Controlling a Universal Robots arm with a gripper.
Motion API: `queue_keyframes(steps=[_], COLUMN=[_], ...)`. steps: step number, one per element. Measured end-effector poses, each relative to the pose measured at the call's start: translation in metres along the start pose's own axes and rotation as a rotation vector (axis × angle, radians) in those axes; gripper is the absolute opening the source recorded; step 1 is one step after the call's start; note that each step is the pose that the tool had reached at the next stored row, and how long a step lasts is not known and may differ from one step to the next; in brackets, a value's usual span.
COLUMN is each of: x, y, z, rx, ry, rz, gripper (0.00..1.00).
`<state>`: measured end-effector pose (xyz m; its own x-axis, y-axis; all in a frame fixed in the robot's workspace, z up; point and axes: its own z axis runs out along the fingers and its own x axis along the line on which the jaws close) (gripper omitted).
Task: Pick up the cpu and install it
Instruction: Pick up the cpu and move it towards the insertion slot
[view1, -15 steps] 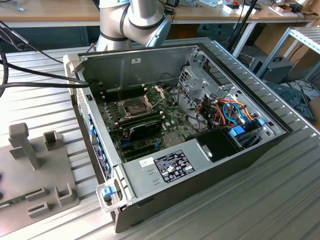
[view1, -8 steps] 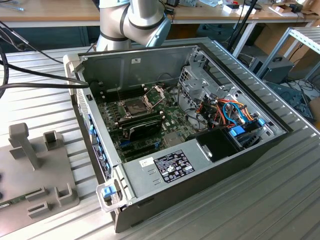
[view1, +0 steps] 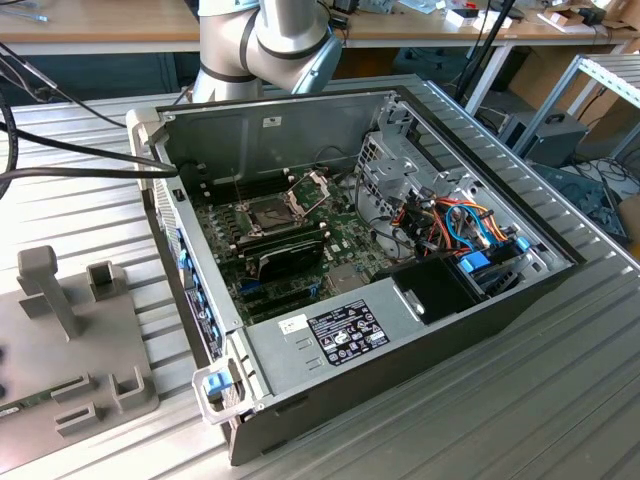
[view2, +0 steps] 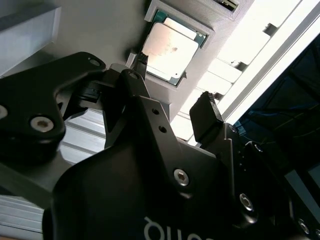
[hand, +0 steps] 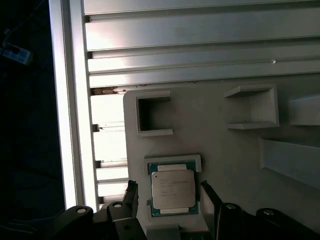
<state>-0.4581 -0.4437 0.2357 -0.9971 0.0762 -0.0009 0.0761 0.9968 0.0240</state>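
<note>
Gripper (hand: 170, 199) over the cpu (hand: 173, 192), fingers (hand: 131, 195) spread, one on either side of the chip and not closed on it. The cpu lies flat, metal top up, in a square recess of the grey fixture plate (hand: 220, 140). In the exterior view, the open computer case (view1: 400, 330) stands on the slatted table (view1: 560, 400).

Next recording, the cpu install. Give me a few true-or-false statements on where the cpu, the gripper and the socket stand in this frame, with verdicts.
1. The cpu lies in a recess of the grey holder plate. True.
2. The gripper is shut on the cpu. False: its jaws are open, with one finger on each side of the chip.
3. The socket in the computer case has its hinged frame raised. True.
4. The cpu sits in the socket. False: it lies on the holder plate, outside the case.
</note>
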Motion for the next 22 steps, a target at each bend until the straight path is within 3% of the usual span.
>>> queue_keyframes(steps=[3, 10, 22], x=[0.0000, -0.0001, -0.0068], y=[0.0000, -0.0002, -0.0001], z=[0.0005, 0.0103, 0.0241], rx=[-0.0002, 0.0045, 0.0252], ry=[-0.0002, -0.0004, 0.0001], rz=[0.000, 0.000, 0.000], gripper=[0.62, 0.62, 0.62])
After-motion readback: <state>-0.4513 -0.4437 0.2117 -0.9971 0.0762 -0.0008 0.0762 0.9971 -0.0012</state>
